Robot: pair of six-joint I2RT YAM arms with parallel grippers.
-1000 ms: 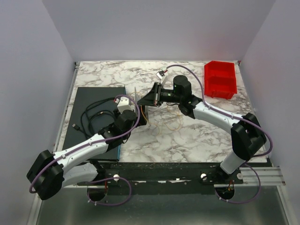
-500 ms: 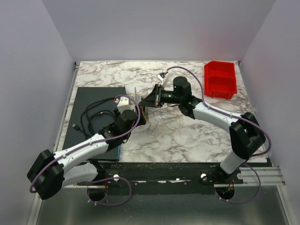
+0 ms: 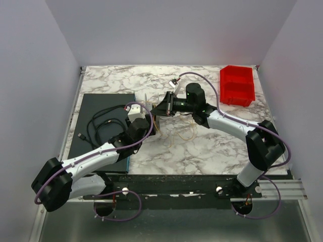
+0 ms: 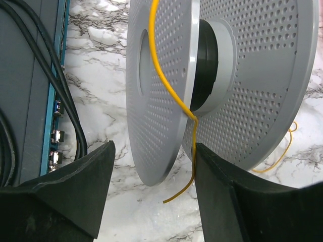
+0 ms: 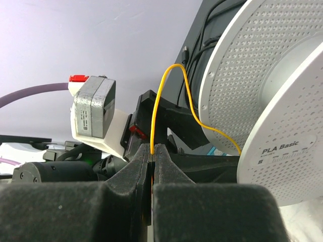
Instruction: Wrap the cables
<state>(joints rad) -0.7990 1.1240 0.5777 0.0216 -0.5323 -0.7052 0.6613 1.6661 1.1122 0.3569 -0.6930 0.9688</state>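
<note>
Roughly at the middle of the marble counter [image 3: 217, 146], the two arms meet over a grey perforated filament spool [image 4: 252, 75], which stands on edge with its flanges upright. The right fingers [image 5: 126, 186] are pressed together on the yellow cable [image 5: 174, 65], pinching it just at their tips. From that pinch the strand arcs upward, curves over and runs down to the rim of the spool flange printed "PLA Basic". In the left wrist view the same cable crosses the face of the near flange, passes over its edge toward the black hub and ends in a short free tail hanging below the rim. The left fingers [image 4: 65, 196] are spread apart, with the lower rim of that near flange showing in the gap between them; a strip of marble shows between one finger and the flange, and I cannot tell whether the other one touches it. More of the cable lies in loose, hair-thin loops on the counter just right of the spool, below the right arm's wrist. Left of the spool sits a dark panel [image 3: 108, 101] with black cords [image 3: 98, 123] coiled on it, and a red bin [image 3: 236, 85] stands at the far right corner, well apart from both arms.
</note>
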